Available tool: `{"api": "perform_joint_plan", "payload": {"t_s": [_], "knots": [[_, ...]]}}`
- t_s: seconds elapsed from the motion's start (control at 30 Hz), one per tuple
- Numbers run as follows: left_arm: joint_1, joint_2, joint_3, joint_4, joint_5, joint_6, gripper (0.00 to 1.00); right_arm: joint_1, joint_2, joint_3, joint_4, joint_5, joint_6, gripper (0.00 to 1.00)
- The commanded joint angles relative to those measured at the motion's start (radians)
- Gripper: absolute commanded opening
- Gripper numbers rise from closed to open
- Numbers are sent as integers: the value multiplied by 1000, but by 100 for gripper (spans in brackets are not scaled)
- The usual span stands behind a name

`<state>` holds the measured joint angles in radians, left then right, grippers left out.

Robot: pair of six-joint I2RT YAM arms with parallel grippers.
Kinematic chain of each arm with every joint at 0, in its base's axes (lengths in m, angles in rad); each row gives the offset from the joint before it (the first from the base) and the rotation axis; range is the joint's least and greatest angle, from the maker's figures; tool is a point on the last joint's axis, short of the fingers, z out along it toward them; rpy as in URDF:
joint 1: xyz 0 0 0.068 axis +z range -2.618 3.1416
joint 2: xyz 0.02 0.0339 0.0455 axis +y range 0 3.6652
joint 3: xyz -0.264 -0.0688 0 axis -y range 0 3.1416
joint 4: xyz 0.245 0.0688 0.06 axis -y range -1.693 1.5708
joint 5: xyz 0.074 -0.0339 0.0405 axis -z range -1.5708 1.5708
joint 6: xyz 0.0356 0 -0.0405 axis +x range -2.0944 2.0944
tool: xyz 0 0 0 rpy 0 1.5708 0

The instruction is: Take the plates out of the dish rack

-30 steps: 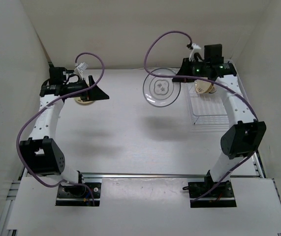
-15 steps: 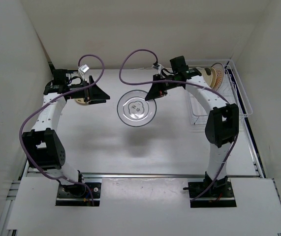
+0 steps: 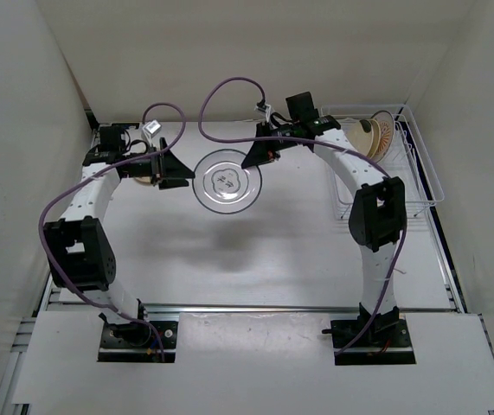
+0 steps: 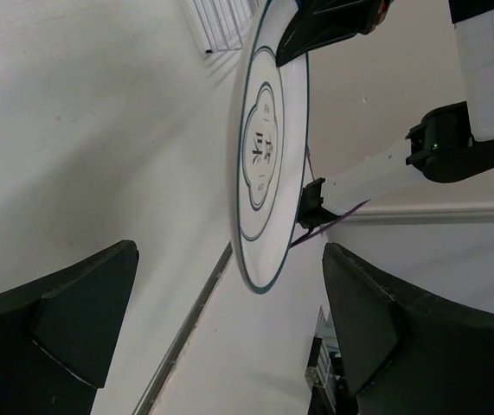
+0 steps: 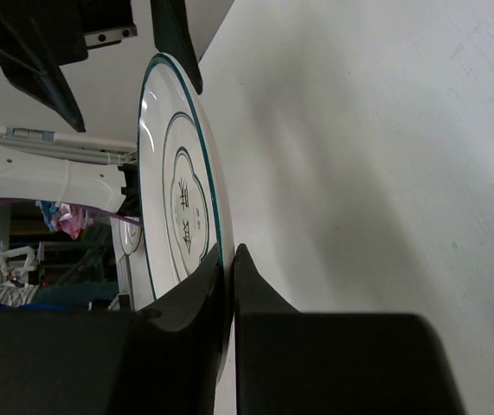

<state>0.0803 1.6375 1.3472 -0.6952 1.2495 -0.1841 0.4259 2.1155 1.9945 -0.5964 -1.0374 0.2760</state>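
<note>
My right gripper is shut on the rim of a white plate with a dark rim and a small centre motif, holding it above the table left of centre. In the right wrist view the plate stands pinched between my jaws. My left gripper is open and empty, just left of the plate and facing it. In the left wrist view the plate hangs ahead of the open gripper. The white wire dish rack at the right holds a cream plate and an orange sunburst plate.
A cream-yellow plate lies on the table under the left wrist. White walls close in the table at the back and on both sides. A corner of the rack's wires shows in the left wrist view.
My right arm has carried the dark-rimmed plate from beside the rack leftwards to just in front of the left gripper. The left gripper has shifted slightly right.
</note>
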Motion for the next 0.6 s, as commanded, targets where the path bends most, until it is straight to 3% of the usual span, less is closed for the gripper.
{"api": "perform_joint_plan", "payload": {"t_s": [0.0,0.13,0.2,0.27,0.3,0.4,0.43,0.47,0.57], "knots": [[-19,4,-11,19,36,8,98,8,4,50,64,-79,35,0],[-54,16,-11,28,27,17,93,20,37,69,75,-89,66,0],[-54,27,0,28,27,17,85,33,46,81,87,-89,75,0],[-54,39,9,28,27,17,74,42,55,92,98,-89,87,0],[-54,39,9,28,27,17,59,53,66,102,98,-89,88,0],[-54,48,9,28,36,26,33,53,66,102,107,-89,97,0],[-54,48,9,28,36,26,18,53,66,102,107,-89,97,0],[-54,48,9,28,24,26,11,53,66,102,107,-89,97,0],[-54,48,9,28,24,26,11,53,66,102,107,-89,97,0]]}}
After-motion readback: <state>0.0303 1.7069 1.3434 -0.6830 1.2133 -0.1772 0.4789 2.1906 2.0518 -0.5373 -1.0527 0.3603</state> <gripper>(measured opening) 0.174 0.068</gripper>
